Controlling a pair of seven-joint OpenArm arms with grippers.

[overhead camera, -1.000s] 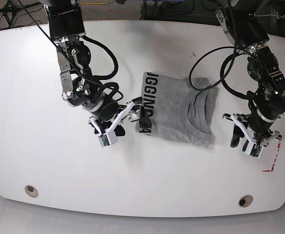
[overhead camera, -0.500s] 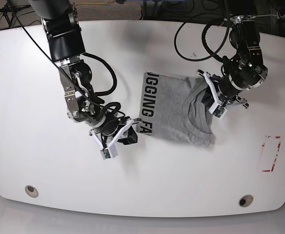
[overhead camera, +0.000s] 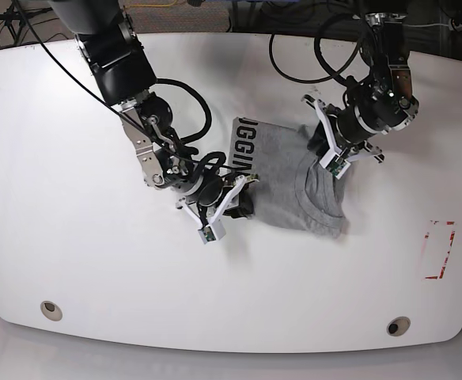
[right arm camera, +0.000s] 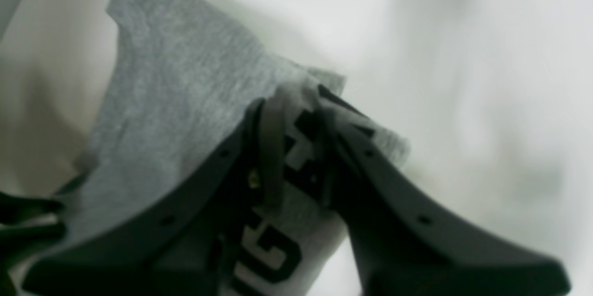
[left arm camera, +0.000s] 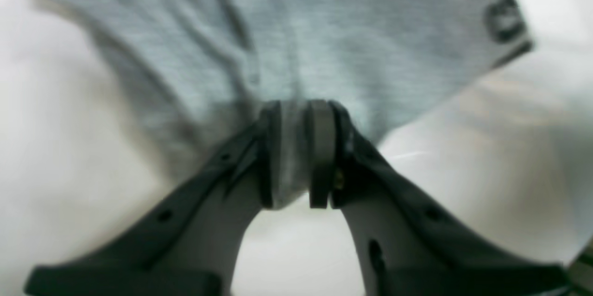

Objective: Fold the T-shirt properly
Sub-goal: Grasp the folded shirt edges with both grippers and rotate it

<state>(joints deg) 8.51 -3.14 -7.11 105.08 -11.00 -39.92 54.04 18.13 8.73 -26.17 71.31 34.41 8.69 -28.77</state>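
Black plastic fingers of the left gripper are pressed together on a fold of the heather-grey cotton T-shirt, with a thin strip of cloth caught between the two flat pads. That wrist view is blurred, so the weave and the exact edge held are hard to make out; above the pinch the fabric rises in soft creases, and at the upper right corner a few black letters are cut off by the picture's edge. In the base view this gripper sits at the collar side of the shirt, and its fingertips are hidden behind its own white housing.

The right gripper is likewise clamped on the shirt, pinching the printed edge: black block lettering runs between and below its dark fingers, only partly readable. Grey cloth spreads away up and to the left of the pinch, ending in a raised corner, and the background is smeared white. In the base view that gripper meets the shirt's lettered side, where its body covers the lower letters, leaving only "UGGIN" showing.

The T-shirt lies partly folded near the middle of the glossy white oval table, its ribbed neckline facing up, between the two arms.
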